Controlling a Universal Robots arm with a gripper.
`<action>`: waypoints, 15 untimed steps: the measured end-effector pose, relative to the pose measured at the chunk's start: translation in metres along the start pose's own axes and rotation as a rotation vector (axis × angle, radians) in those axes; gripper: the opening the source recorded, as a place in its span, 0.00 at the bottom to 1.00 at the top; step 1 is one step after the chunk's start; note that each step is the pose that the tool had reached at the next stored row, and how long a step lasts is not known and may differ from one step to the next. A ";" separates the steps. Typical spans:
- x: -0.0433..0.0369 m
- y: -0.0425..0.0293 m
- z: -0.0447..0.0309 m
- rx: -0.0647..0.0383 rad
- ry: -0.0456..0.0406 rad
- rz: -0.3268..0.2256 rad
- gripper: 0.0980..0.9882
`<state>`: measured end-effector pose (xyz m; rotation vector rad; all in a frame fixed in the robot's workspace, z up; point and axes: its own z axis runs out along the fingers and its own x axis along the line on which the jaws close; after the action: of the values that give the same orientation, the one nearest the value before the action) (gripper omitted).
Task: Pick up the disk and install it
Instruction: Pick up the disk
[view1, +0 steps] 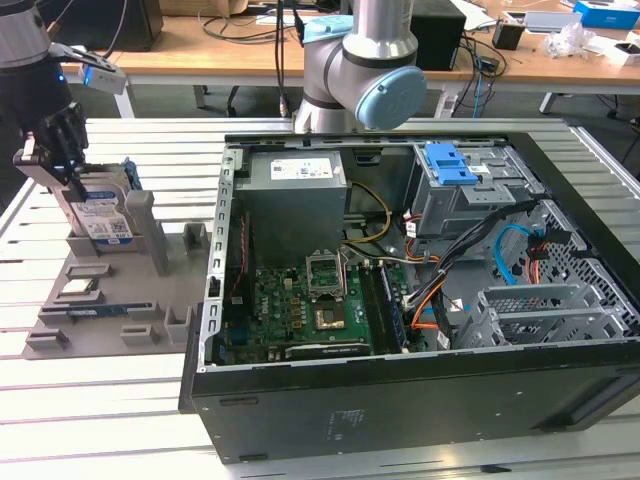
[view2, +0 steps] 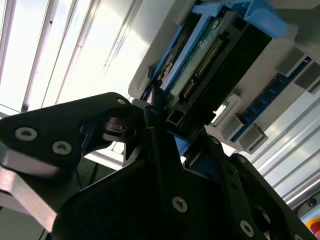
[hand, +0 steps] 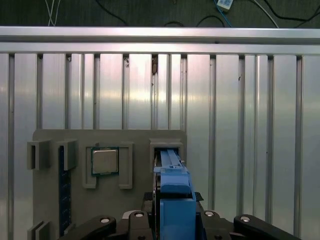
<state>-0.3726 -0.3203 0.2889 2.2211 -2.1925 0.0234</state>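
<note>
The disk, silver with a white-and-blue label and blue side rails, stands on edge in a slot of the grey holder at the exterior view's left. My gripper comes down on its top edge with the black fingers closed on either side. In the first wrist view the disk's blue rail runs between the finger links. The second wrist view shows the disk's connector edge just past my gripper, one finger pressed against it.
An open black computer case lies at the exterior view's right, holding a grey power-supply box, a motherboard and a light-blue latch plate. The holder also carries a processor and a memory stick. The arm's base stands behind the case.
</note>
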 end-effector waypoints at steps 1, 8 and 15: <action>0.0000 0.0000 0.0000 0.000 0.0000 0.000 0.30; -0.0002 0.0000 -0.0068 0.000 0.0000 0.000 0.30; -0.0014 0.0001 -0.0259 0.000 -0.0001 0.000 0.30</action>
<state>-0.3726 -0.3182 0.3147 2.2212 -2.1926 0.0234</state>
